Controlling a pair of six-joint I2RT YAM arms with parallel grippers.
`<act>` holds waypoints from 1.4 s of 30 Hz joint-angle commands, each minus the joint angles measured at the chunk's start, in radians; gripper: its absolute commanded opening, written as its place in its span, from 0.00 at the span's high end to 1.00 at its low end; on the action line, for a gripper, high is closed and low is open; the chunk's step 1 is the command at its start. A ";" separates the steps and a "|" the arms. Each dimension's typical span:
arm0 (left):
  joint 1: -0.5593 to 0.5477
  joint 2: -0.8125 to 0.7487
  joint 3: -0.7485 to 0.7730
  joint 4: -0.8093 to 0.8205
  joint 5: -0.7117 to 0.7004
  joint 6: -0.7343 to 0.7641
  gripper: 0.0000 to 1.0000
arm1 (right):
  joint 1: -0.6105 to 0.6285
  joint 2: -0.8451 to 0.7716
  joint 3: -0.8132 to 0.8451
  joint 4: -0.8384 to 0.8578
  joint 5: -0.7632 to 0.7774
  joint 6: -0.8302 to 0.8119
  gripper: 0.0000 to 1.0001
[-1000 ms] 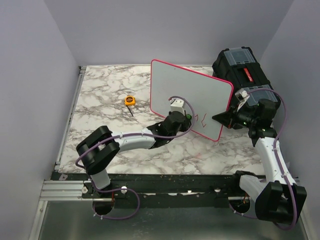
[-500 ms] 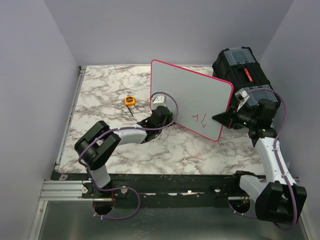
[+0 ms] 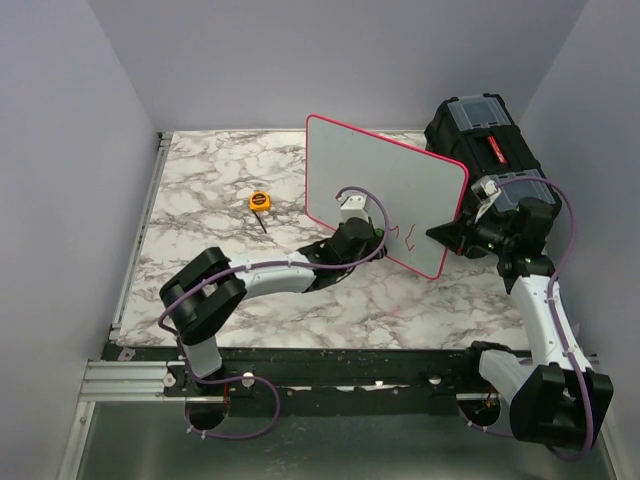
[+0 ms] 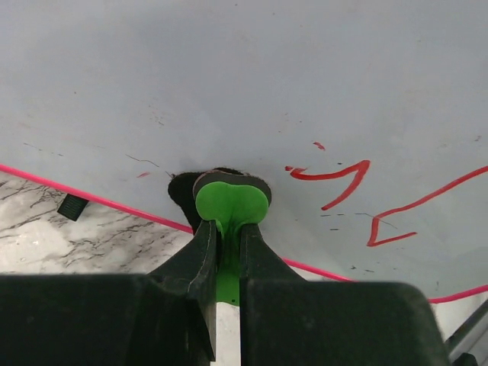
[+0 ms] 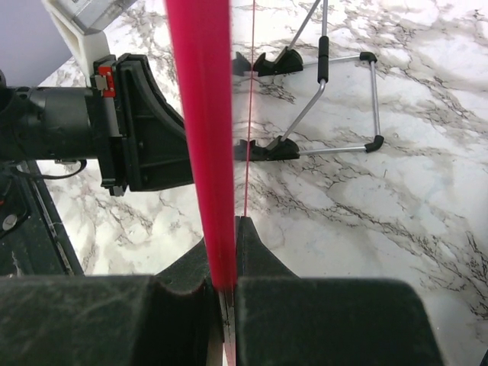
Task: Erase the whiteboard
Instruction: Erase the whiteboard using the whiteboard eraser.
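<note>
The left gripper (image 4: pixel 229 238) was pressed together on a green eraser (image 4: pixel 231 204), whose dark pad lay flat against the face of the board (image 4: pixel 229 76), low down and just above the bottom rim. A few red marks (image 4: pixel 343 179) stood on the board just right of the eraser, apart from it; the rest of the face in the left wrist view was grey-white with faint specks. The right gripper (image 5: pixel 221 288) was shut on the board's red rim, pinching the edge between its two fingers at the board's right side, about halfway up. The board stood on the marble table (image 3: pixel 220 190), leaning back on a wire stand (image 5: pixel 335 84) with black feet, near the middle of the table and turned so that its right end came nearest the right arm. A black toolbox (image 3: pixel 480 140) sat behind the board at the far right corner, close to the right gripper. A small orange tape measure (image 3: pixel 260 201) lay on the table left of the board, well apart from both arms.
</note>
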State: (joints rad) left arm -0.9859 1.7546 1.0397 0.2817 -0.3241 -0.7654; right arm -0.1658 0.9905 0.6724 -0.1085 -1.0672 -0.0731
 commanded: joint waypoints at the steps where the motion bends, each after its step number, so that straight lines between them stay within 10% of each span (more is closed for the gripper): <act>1: -0.007 -0.080 -0.002 0.078 0.065 -0.018 1.00 | 0.027 -0.019 0.017 -0.047 -0.171 0.030 1.00; 16: 0.185 0.043 -0.177 0.149 0.178 -0.122 1.00 | 0.027 -0.021 0.015 -0.045 -0.168 0.033 1.00; 42: 0.120 0.002 0.181 -0.002 0.247 -0.099 1.00 | 0.028 -0.021 0.016 -0.047 -0.166 0.032 1.00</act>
State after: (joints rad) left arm -0.8478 1.8141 1.1076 0.1715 -0.1410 -0.8722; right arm -0.1650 0.9871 0.6724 -0.0921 -1.0431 -0.1028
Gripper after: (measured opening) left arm 0.068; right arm 0.061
